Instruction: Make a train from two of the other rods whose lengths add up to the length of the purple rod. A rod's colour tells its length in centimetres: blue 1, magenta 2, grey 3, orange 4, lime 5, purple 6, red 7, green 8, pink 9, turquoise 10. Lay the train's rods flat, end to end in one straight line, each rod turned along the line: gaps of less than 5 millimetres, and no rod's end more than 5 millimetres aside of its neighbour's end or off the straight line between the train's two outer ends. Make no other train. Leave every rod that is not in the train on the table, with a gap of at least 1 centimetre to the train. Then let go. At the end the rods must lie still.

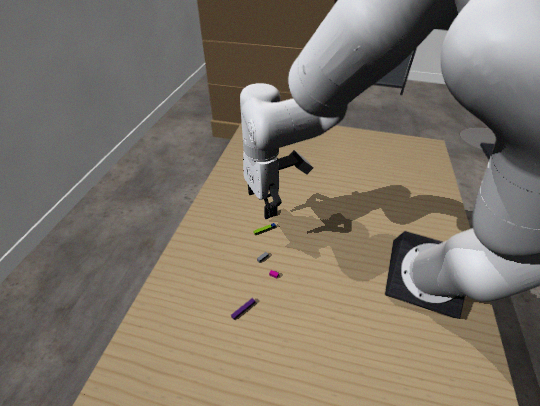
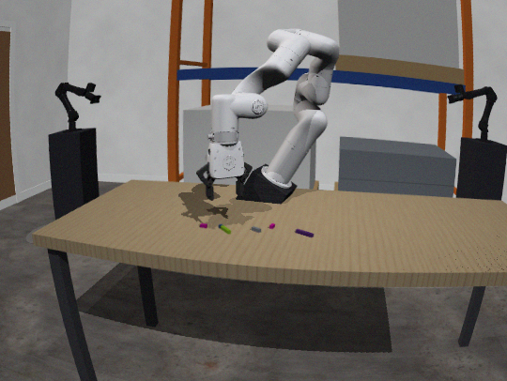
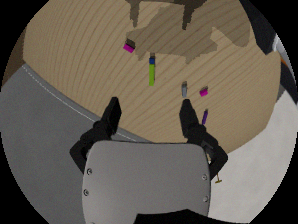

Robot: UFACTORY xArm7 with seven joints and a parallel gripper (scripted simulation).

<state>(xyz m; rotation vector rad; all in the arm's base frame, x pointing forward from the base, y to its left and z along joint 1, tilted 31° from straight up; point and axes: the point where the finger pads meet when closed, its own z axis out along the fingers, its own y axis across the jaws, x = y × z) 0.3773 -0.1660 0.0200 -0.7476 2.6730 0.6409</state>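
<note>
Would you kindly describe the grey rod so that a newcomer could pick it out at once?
Start at the open pincer hanging above the wooden table and follow the row of small rods toward the purple rod. The grey rod lies second, between the lime rod and a magenta rod. It is the only dull, colourless piece.

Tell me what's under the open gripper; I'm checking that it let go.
Two rods show under the gripper, its fingers wide apart. The lime rod with the blue rod at its end lies flat there, apart from the fingers.
</note>
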